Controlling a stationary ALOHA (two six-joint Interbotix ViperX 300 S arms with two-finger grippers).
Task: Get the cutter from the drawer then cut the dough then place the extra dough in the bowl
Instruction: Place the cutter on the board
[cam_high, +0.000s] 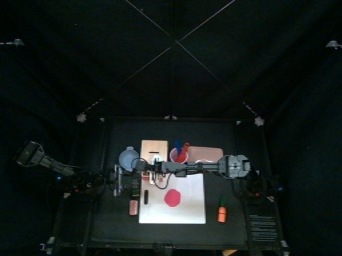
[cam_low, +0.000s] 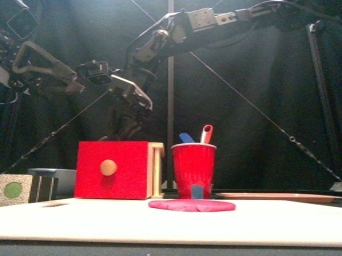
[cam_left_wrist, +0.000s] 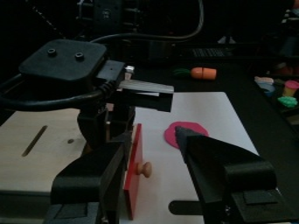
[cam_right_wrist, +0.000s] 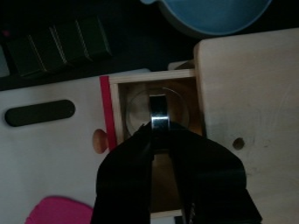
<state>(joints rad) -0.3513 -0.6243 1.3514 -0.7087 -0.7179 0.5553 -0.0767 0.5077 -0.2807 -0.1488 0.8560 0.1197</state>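
The pale wooden box (cam_high: 151, 152) stands at the back of the white cutting board (cam_high: 194, 205), its red drawer front (cam_right_wrist: 105, 131) pulled out. In the drawer lies the round metal cutter (cam_right_wrist: 158, 103). My right gripper (cam_right_wrist: 160, 129) reaches down into the drawer, its jaws closed together on the cutter's upright metal part. My left gripper (cam_left_wrist: 158, 179) hangs open well higher than the drawer's knob (cam_left_wrist: 142, 168), not touching it. The flat red dough (cam_high: 173, 198) rests on the board. The blue-grey bowl (cam_high: 128, 158) sits left of the box.
A red cup (cam_low: 194, 170) with a blue and a red toy knife stands right of the box. A small orange toy (cam_high: 221, 212) lies right of the board, and a red one (cam_high: 134, 207) lies at its left edge.
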